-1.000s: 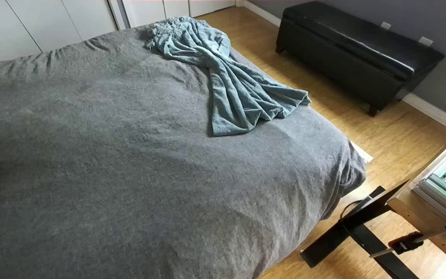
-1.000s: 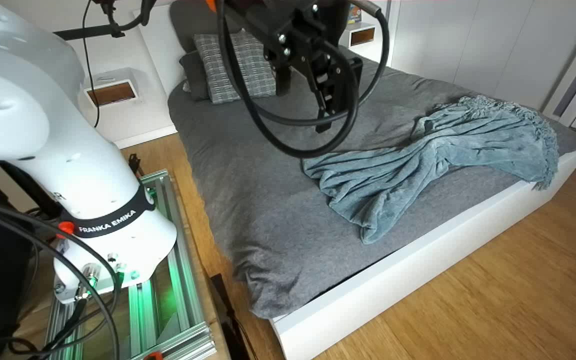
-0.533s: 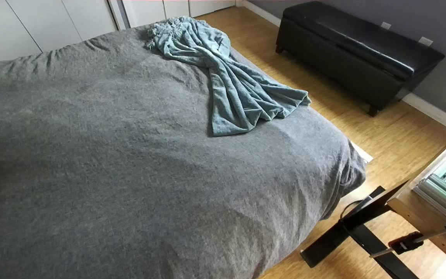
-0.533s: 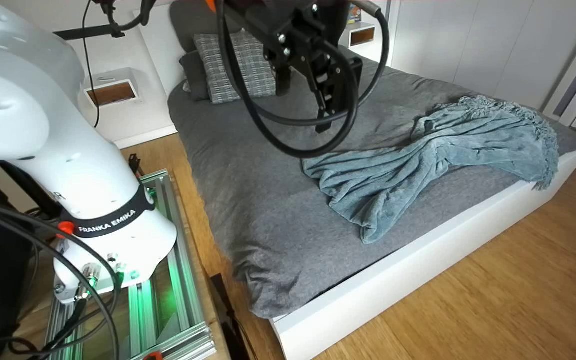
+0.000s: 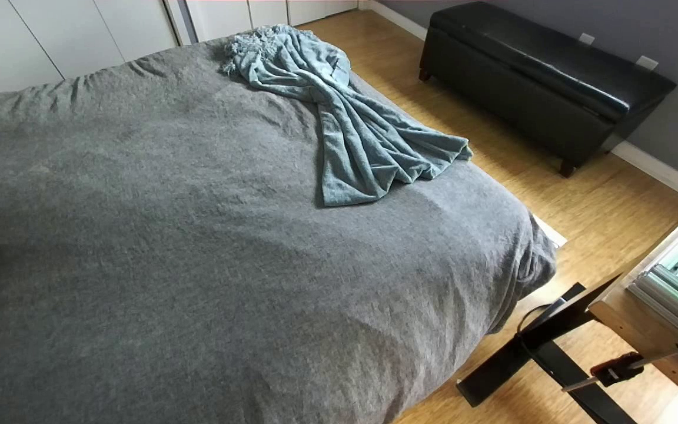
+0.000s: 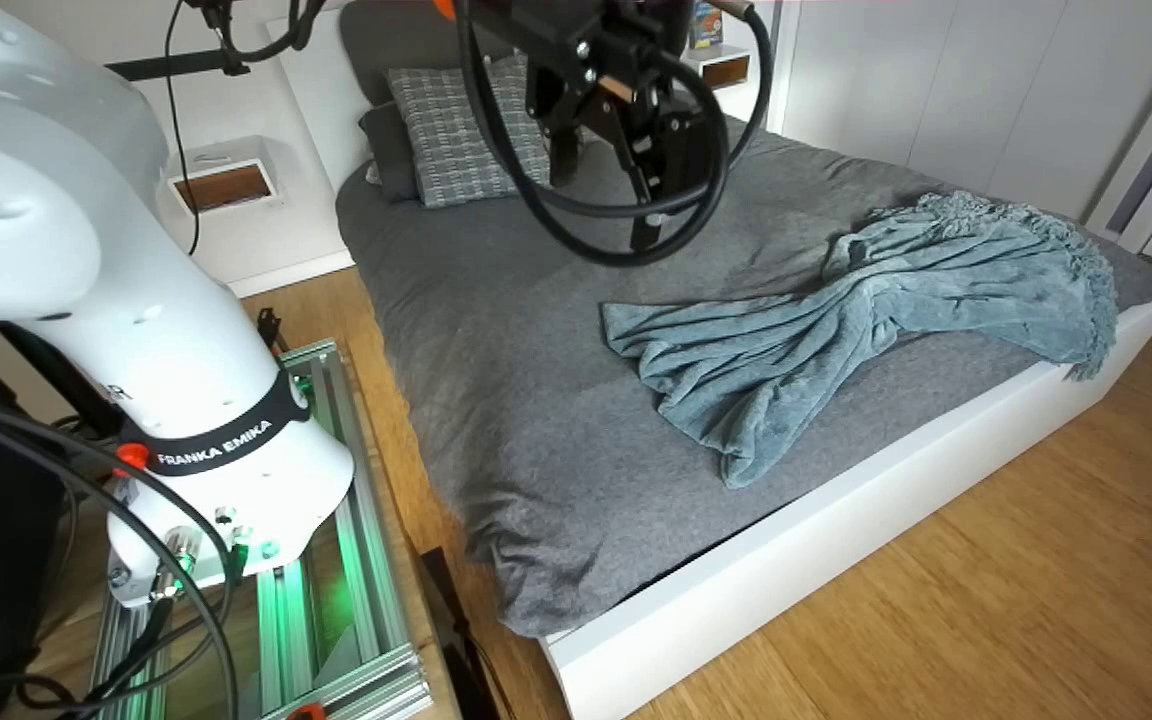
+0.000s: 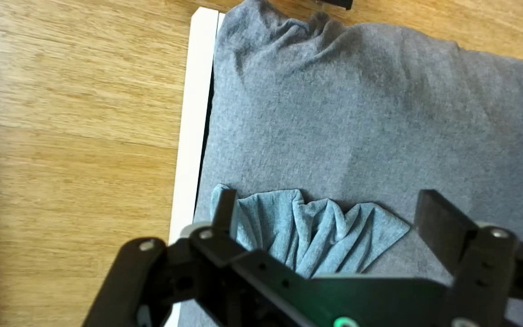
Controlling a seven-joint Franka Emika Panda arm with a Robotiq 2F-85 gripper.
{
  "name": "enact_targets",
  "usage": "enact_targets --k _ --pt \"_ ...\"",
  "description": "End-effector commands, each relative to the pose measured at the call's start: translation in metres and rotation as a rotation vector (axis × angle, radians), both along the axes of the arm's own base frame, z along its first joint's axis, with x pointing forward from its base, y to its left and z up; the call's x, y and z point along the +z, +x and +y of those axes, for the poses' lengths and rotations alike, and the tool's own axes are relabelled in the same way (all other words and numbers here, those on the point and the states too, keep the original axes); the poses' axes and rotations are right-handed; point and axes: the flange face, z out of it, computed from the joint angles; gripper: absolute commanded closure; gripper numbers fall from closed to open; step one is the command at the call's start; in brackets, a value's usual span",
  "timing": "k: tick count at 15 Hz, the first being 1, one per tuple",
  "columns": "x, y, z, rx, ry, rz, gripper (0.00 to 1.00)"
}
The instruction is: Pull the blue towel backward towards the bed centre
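The blue towel (image 5: 345, 115) lies bunched in folds along the foot edge of the bed, its fringed end at the far corner. It also shows in an exterior view (image 6: 856, 310) and in the wrist view (image 7: 288, 222), where only its near hem with folds is seen. The grey-covered bed (image 5: 168, 224) fills the area beneath it. My gripper (image 7: 327, 211) is open and empty, its fingers wide apart on either side of the towel's hem as seen from above. In an exterior view the gripper (image 6: 605, 200) hangs above the bed, clear of the towel, with black cables looping in front.
A white bed frame board (image 6: 836, 530) runs along the bed's foot. A black storage bench (image 5: 545, 82) stands across the wood floor. A patterned pillow (image 6: 471, 130) lies at the bed's head. The robot base stands on a wooden table (image 5: 645, 330) beside the bed corner.
In an exterior view my gripper and its cable loop have shifted slightly up in the picture over the last half second. The towel has not moved.
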Motion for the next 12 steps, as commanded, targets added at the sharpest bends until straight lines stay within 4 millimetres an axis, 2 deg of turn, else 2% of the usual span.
enact_targets --k 1,4,6,9,12 --pt "-0.027 0.039 0.066 0.068 -0.036 0.036 0.0" --pt "-0.066 0.07 0.131 0.15 -0.054 0.077 0.0" --pt "-0.097 0.092 0.165 0.166 -0.077 0.066 0.0" --pt "-0.142 0.122 0.191 0.185 -0.088 0.019 0.0" --pt "-0.18 0.158 0.19 0.168 -0.103 -0.039 0.0"
